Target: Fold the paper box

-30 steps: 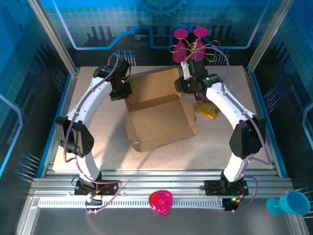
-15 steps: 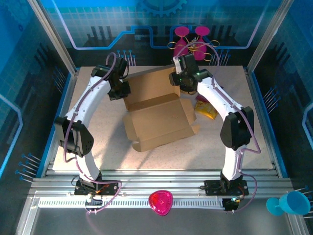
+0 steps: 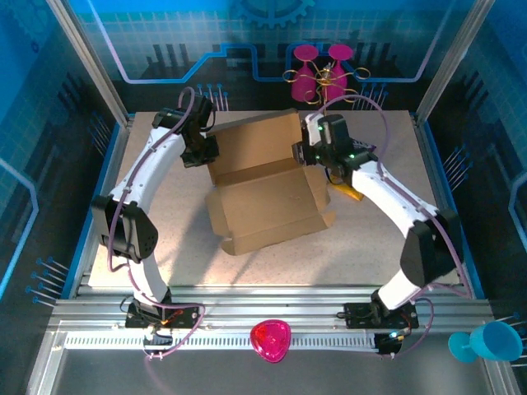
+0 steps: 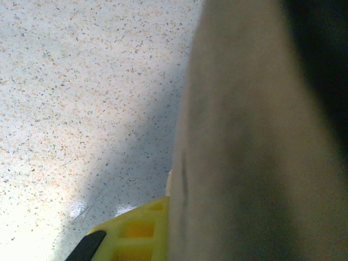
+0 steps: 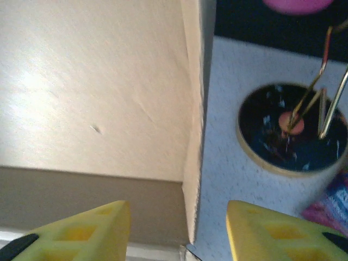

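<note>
The paper box (image 3: 268, 197) lies mid-desk (image 3: 165, 239), its back lid raised. My left gripper (image 3: 203, 155) is closed on the lid's left edge. My right gripper (image 5: 179, 215) stands open astride the right edge. Next, I judge: pinch and fold forward.

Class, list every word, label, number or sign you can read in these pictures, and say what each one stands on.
No text can be read anywhere.
paper box: plain brown, no print.
yellow snack bag: any print is too small to read.
pink packet: blue marking, too blurred to read.
</note>
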### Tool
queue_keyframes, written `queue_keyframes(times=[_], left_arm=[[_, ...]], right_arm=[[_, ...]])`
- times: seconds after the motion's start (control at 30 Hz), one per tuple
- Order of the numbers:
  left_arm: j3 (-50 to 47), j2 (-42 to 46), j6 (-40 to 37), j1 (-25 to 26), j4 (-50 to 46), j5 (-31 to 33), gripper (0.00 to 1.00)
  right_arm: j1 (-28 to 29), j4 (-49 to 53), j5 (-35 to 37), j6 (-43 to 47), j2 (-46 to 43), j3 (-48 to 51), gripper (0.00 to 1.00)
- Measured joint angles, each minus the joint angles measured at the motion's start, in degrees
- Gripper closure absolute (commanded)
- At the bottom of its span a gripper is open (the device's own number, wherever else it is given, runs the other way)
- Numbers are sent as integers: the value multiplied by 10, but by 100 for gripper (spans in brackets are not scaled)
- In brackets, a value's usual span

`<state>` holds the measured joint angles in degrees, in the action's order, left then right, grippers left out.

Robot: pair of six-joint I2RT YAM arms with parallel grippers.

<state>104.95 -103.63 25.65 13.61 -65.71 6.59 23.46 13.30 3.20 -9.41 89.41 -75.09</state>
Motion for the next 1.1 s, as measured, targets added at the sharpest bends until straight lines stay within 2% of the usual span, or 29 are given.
queue_keyframes(times=[0.13, 0.37, 0.53, 0.83, 1.1], left_arm=[[-21, 7, -5, 0, -1, 0, 100], [-38, 36, -6, 0, -8, -7, 100], [-38, 47, -7, 0, -17, -15, 100], [-30, 47, -7, 0, -28, -24, 100], [-12, 47, -7, -2, -35, -26, 100]], right_arm=[[-14, -75, -38, -3, -43, 49, 47], [-25, -162, -84, -14, -45, 128, 40], [-25, -209, -108, -28, -44, 167, 41], [-24, -228, -102, -30, 17, 129, 58], [-7, -194, -35, -3, 41, 80, 83]])
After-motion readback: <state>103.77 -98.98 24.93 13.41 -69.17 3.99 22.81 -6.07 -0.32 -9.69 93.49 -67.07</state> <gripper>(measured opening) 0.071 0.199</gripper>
